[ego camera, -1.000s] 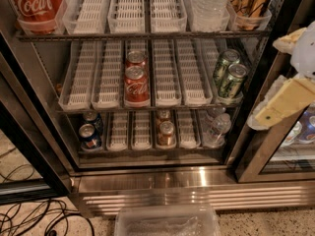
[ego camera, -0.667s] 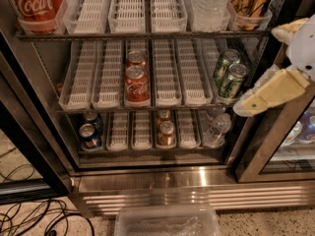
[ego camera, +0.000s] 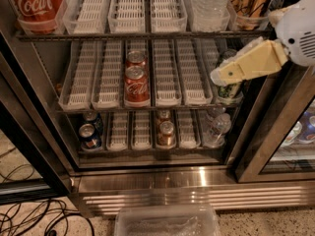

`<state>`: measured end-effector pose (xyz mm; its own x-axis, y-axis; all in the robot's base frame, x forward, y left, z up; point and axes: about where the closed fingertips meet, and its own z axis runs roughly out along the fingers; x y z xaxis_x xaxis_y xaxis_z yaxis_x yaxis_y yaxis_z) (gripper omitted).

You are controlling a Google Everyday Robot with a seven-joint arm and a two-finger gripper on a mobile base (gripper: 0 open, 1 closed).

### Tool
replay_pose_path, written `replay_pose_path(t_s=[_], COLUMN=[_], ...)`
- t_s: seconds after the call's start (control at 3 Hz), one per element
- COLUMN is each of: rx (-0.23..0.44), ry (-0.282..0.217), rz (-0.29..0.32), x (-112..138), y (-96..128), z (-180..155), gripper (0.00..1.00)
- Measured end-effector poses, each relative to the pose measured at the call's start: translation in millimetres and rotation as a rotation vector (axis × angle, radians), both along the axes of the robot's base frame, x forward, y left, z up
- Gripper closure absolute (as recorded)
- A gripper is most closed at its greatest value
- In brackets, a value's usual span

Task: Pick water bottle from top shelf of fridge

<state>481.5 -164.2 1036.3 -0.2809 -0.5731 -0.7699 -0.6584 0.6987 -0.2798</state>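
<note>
The fridge stands open in front of me. Its top shelf runs along the top of the view, with white slotted lane trays. The water bottle stands on it right of centre; only its clear ribbed lower body shows, and the cap is cut off by the top edge. My gripper, cream-coloured on a white arm, reaches in from the right. It is at middle-shelf height, below and slightly right of the bottle, and does not touch it.
A red Coca-Cola can stands top left and tan cans top right. Coke cans and green cans sit on the middle rack. Cans and a small clear bottle sit lower. A plastic bin and cables lie on the floor.
The gripper has moved left and up, from beside the right door frame to in front of the middle shelf's right end, closer to the water bottle.
</note>
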Motion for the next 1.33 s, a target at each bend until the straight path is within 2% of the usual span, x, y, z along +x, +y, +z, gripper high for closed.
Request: replay_pose_path(t_s=[0.33, 0.67, 1.0, 1.33], rx=[0.100, 0.208, 0.208, 0.217], ry=[-0.002, -0.019, -0.019, -0.051], rz=[-0.065, -0.094, -0.094, -0.100], x=[3.4, 10.2, 10.2, 13.4], y=[3.0, 2.5, 2.5, 6.7], z=[8.8, 22.4, 22.4, 22.3], gripper=[0.00, 0.00, 0.00, 0.00])
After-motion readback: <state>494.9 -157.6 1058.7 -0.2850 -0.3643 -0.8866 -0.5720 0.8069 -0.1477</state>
